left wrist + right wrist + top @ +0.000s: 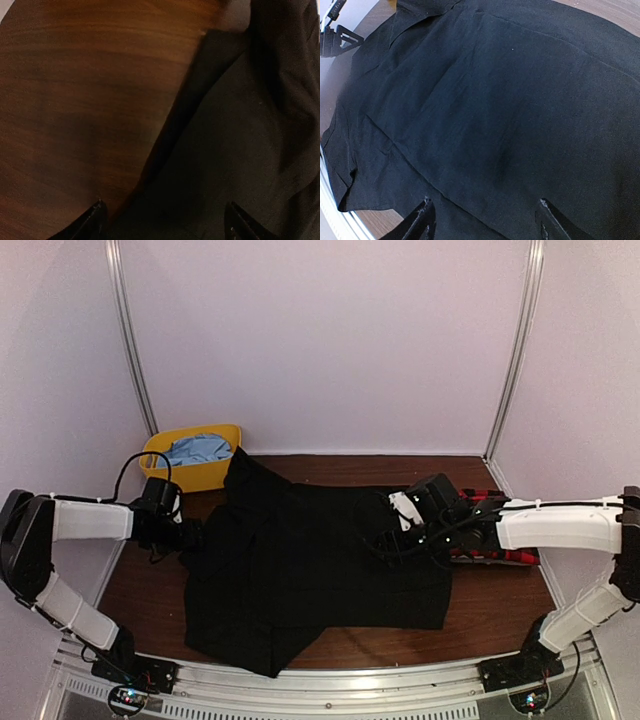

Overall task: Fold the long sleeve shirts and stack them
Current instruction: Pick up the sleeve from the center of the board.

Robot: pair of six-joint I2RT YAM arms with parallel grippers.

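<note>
Pale walls (330, 340), brown wooden table (500, 625) under a spread black shirt (320, 560) (left pincer (165, 215), right pincer (485, 210) agape, empty)

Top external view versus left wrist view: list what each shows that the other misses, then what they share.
Only the top external: the yellow bin holding blue cloth, the plaid shirt beneath the right arm, and the black shirt's whole outline. Only the left wrist: the left hand open, its fingers straddling that shirt's edge. Both: the black shirt lying on the wooden table.
</note>
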